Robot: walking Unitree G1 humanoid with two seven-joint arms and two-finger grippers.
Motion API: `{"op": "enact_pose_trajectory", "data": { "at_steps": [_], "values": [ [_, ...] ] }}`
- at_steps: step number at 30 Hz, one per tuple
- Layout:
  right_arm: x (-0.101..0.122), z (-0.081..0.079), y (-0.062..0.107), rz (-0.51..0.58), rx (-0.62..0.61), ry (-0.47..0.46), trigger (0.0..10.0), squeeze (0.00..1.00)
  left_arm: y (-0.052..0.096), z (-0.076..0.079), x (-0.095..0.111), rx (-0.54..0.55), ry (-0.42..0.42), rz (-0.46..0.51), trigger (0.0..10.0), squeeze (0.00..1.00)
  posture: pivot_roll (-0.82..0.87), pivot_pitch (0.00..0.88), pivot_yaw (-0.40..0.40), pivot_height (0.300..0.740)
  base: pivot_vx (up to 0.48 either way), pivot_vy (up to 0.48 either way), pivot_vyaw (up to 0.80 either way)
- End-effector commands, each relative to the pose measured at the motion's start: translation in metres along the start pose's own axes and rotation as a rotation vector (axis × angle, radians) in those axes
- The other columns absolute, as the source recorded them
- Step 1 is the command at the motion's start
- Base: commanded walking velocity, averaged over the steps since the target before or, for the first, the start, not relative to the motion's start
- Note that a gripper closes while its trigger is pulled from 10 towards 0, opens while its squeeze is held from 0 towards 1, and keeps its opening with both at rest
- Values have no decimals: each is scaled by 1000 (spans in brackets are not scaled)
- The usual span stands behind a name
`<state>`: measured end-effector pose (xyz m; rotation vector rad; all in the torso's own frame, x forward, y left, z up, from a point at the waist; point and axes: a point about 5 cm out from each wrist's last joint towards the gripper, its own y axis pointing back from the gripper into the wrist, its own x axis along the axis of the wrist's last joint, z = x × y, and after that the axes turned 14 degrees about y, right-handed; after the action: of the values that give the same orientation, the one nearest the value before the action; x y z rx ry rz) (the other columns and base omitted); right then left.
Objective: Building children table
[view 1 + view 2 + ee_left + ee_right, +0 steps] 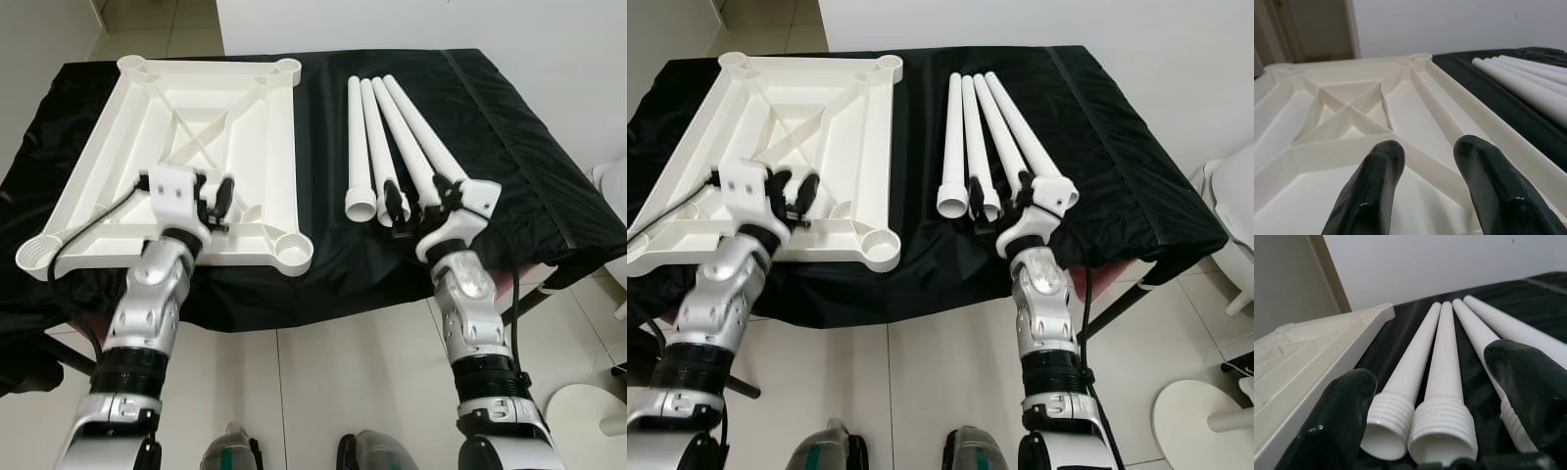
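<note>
Tabletop: white ribbed plastic tabletop (186, 157) lies upside down at ten o'clock, sockets up for legs.
Legs: four white threaded plastic legs (392, 137) at two o'clock.
Left fingers (1381, 166): spread, moving above tabletop.
Right fingers (1347, 396): spread around leg ends, ready to pinch.

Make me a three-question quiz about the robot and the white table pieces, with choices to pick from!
1. Where do the legs lie?
A. right of the tabletop
B. on top of it
C. on the floor

2. How many legs are there?
A. two
B. four
C. six

3. How are the right gripper's fingers?
A. shut on a leg
B. open at the legs' threaded ends
C. shut on the cloth

Answers: 1 A, they lie on the black cloth beside it. 2 B, four white tubes fan out. 3 B, the right wrist view shows both fingers spread apart.
</note>
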<state>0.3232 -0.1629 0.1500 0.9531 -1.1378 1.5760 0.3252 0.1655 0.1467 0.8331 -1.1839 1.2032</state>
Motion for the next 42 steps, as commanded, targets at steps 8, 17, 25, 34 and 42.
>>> {"op": "enact_pose_trajectory", "data": {
  "at_steps": [8,17,25,34,42],
  "values": [
    [-2,2,-6,6,-5,-33,10000,0,1,4,-7,78,18,84,10000,0,-10,0,-47,740,0,0,0],
    [4,9,-13,35,-14,-22,10000,1000,-3,7,7,45,33,160,10000,1000,-11,0,-42,740,0,0,0],
    [6,9,-14,53,-44,2,10000,1000,-7,0,13,93,-19,169,10000,149,-15,0,0,740,0,0,0],
    [14,15,-12,84,-56,36,10000,0,-5,-8,22,106,-48,177,10000,0,-46,10,21,740,0,0,0],
    [19,18,-12,100,-61,46,10000,0,-7,-7,22,103,-36,167,10000,0,-71,48,25,740,0,0,0]
  ]
}}
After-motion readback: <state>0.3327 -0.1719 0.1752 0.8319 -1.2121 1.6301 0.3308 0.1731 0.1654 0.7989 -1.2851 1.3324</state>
